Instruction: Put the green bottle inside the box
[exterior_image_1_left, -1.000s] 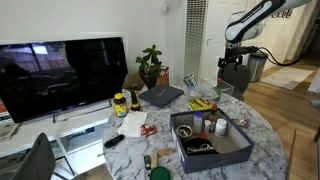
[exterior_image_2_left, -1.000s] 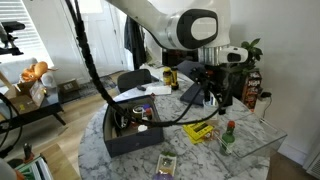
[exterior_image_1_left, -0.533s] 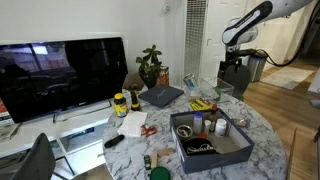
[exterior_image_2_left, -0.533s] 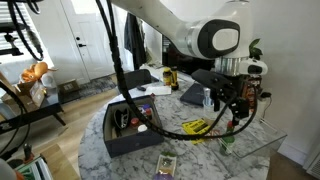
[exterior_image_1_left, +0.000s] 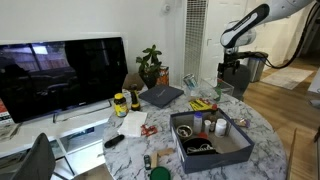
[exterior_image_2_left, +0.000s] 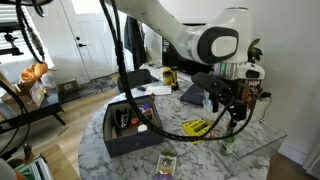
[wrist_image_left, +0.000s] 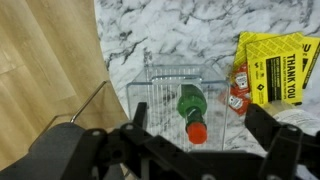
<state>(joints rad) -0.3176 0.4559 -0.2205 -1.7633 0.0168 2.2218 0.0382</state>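
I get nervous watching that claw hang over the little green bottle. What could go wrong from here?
1. The green bottle stands in a clear open bin near the table edge. An off-centre close of the open gripper might knock it to the floor.
2. The box already holds things, so space is tight.

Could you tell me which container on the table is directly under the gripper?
The red-capped green bottle by the table edge: the wrist view shows it right below the open gripper. The yellow-lidded jar stands far across the table.
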